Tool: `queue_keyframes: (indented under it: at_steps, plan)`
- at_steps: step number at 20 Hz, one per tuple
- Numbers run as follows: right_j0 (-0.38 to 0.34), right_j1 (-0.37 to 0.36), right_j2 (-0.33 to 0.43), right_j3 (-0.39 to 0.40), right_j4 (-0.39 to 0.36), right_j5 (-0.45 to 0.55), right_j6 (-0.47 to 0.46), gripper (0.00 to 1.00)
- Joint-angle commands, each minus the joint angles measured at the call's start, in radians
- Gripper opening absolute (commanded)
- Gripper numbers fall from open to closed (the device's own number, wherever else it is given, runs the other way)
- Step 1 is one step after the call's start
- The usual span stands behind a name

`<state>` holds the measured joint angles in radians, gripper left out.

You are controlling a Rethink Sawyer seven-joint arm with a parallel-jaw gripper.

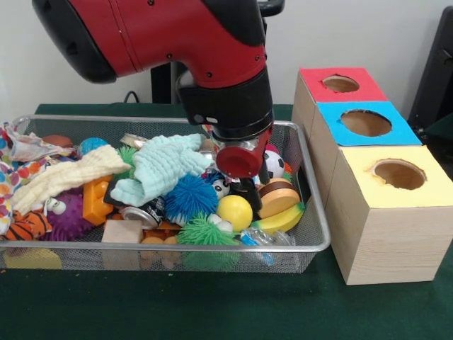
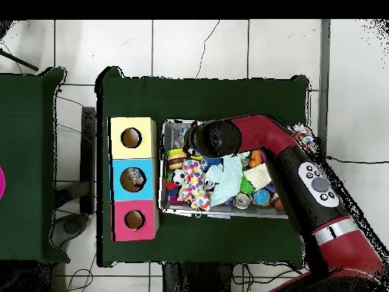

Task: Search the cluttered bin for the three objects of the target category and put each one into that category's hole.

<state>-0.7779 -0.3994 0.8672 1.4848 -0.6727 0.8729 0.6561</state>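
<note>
We see the bench [image 1: 212, 304], then the bin [image 1: 177, 247] still heaped; claw [image 1: 248, 190] state we cannot tell; a bag visibly posted.

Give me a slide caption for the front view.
Sawyer arm reaching into the toy-cluttered wire bin, beside wooden boxes topped red, blue and yellow.

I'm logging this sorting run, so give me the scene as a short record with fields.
bin: silver wire-mesh basket, crowded with toys and cloths
boxes: three wooden boxes with round holes, tops red, blue, yellow, standing beside the basket
arm: red and black arm reaching down into the basket
gripper: black gripper low among the toys beside a yellow ball; open or shut unclear
cloths: mint cloth, pale yellow cloth
</note>
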Motion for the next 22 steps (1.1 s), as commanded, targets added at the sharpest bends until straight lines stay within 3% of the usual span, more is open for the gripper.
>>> queue_keyframes:
  at_steps: [1, 11, 22]
  plan:
    - [0.017, 0.058, -0.039, -0.111, -0.065, 0.073, -0.228, 1.0]
    - [0.017, 0.065, -0.051, -0.133, -0.049, 0.079, -0.198, 1.0]
    - [0.019, 0.137, -0.057, -0.19, -0.072, 0.051, -0.229, 1.0]
